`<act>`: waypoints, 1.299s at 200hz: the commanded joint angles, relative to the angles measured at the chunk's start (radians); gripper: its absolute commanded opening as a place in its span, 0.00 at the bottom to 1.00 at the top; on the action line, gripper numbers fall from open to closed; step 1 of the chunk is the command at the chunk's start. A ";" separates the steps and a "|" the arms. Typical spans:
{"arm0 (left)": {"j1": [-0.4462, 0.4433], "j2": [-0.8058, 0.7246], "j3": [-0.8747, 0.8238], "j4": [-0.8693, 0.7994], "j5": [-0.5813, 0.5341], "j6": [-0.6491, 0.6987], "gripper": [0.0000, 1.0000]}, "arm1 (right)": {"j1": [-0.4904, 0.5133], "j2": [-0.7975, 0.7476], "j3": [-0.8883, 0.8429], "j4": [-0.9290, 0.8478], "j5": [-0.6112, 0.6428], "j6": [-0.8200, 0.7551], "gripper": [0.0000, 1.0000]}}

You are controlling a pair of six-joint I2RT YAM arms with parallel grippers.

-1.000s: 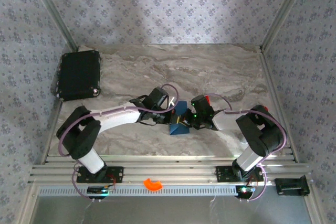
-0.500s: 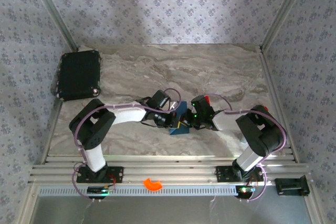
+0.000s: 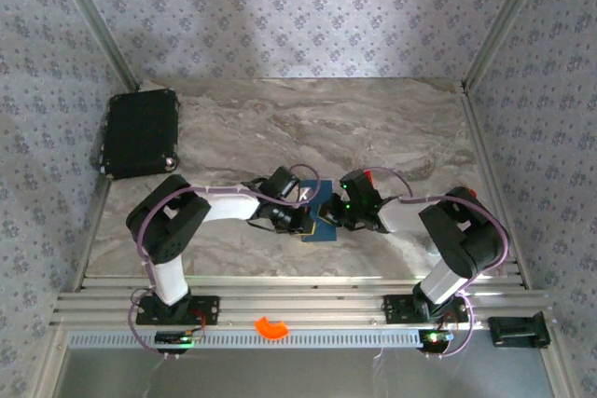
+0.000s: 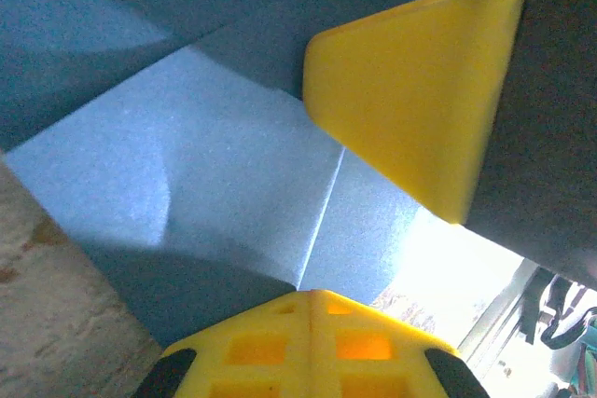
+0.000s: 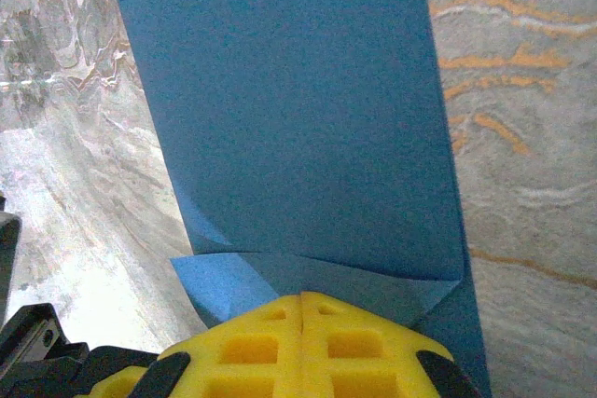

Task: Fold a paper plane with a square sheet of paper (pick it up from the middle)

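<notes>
Left fingers [image 4: 270, 319] and right fingers [image 5: 266, 319] pinch the creased blue paper [image 5: 289, 109].

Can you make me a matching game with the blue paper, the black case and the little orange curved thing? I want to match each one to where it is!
Things:
1. square sheet of paper
2. black case
3. orange curved piece

Places:
A. far left corner of the table
B. on the metal frame at the near edge, between the arm bases
C. middle of the table, creased

Pairs: 1-C, 2-A, 3-B
</notes>
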State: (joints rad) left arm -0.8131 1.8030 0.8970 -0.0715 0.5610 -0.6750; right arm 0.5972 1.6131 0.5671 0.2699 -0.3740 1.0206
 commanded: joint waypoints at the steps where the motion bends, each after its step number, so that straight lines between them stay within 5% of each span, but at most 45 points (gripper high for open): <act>1: 0.006 0.013 -0.025 0.017 0.027 0.003 0.00 | -0.007 0.046 -0.045 -0.127 0.060 -0.008 0.06; 203: 0.010 -0.203 -0.151 -0.191 -0.068 0.169 0.02 | -0.007 0.048 -0.052 -0.120 0.067 0.001 0.06; 260: 0.019 -0.199 -0.074 -0.039 -0.062 0.058 0.02 | -0.005 0.047 -0.053 -0.117 0.066 0.004 0.06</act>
State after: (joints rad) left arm -0.7998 1.5970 0.7574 -0.1852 0.5003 -0.5636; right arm 0.5972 1.6131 0.5568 0.2890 -0.3813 1.0245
